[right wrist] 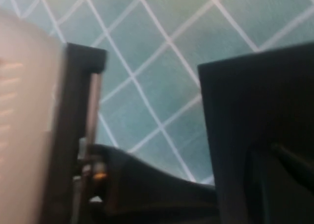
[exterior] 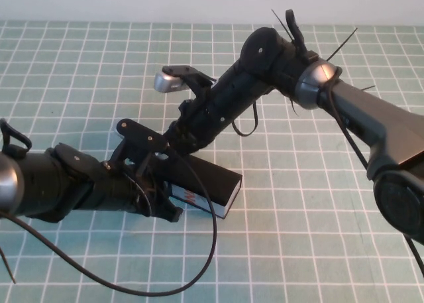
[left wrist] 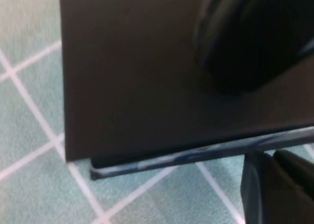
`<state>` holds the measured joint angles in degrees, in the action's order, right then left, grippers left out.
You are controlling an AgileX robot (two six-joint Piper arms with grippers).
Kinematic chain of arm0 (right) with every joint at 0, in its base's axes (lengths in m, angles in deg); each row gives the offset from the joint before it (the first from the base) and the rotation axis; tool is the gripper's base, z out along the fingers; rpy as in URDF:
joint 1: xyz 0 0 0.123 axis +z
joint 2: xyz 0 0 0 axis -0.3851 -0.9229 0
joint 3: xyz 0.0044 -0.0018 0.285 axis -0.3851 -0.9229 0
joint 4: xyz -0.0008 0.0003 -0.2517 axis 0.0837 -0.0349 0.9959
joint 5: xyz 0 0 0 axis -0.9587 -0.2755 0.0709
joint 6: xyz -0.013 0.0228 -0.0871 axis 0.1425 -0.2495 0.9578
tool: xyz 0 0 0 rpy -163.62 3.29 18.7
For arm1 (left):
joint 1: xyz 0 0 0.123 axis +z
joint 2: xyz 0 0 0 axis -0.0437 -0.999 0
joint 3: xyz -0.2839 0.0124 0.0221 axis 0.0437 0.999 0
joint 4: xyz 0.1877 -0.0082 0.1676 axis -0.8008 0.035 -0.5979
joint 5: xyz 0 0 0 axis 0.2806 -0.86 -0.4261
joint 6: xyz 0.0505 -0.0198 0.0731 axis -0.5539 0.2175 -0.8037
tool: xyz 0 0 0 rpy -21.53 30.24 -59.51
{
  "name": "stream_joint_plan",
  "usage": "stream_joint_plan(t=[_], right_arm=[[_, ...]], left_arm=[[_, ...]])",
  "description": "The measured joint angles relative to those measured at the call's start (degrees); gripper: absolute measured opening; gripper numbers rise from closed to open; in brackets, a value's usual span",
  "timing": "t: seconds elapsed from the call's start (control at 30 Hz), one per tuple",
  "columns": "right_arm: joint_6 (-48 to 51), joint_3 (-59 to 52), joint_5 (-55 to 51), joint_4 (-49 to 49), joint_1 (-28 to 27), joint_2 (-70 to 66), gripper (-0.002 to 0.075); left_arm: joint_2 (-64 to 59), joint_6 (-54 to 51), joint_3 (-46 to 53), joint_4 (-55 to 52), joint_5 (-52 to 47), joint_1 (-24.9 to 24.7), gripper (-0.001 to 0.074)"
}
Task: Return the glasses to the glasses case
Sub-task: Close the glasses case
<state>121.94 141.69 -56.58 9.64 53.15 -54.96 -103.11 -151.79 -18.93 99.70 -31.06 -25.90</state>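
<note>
The glasses case (exterior: 211, 179) lies on the mat near the middle, black lid on top, with a white side bearing blue and orange-red marks (exterior: 193, 197) facing me. The lid looks down on the box. The glasses are not in view. My left gripper (exterior: 156, 187) reaches in from the left and is at the case's left end. In the left wrist view the black lid (left wrist: 147, 77) fills the picture, with the white and blue side (left wrist: 196, 155) below it and part of my left gripper beside it. My right gripper (exterior: 173, 138) is lowered onto the case's far left end.
A green mat with a white grid (exterior: 318, 237) covers the table. A black cable (exterior: 199, 276) loops over the mat in front of the left arm. The right arm (exterior: 278, 64) slants across the middle from the right.
</note>
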Motion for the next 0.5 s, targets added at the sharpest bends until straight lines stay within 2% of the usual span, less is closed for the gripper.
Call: stream_joint_plan(t=[0.3, 0.4, 0.5], right_arm=[[-2.19, -0.12, -0.09, 1.34, 0.11, -0.79, -0.0011], [-2.19, -0.12, -0.09, 2.05, -0.79, 0.81, -0.0011], [-2.19, -0.12, -0.33, 2.48, -2.41, 4.57, -0.0011]], left_arm=[[7.03, -0.65, -0.1, -11.82, -8.34, 0.0, 0.0002], [14.19, -0.79, -0.1, -18.49, -13.02, 0.0, 0.0002], [22.02, 1.05, -0.1, -29.57, -19.63, 0.0, 0.0002]])
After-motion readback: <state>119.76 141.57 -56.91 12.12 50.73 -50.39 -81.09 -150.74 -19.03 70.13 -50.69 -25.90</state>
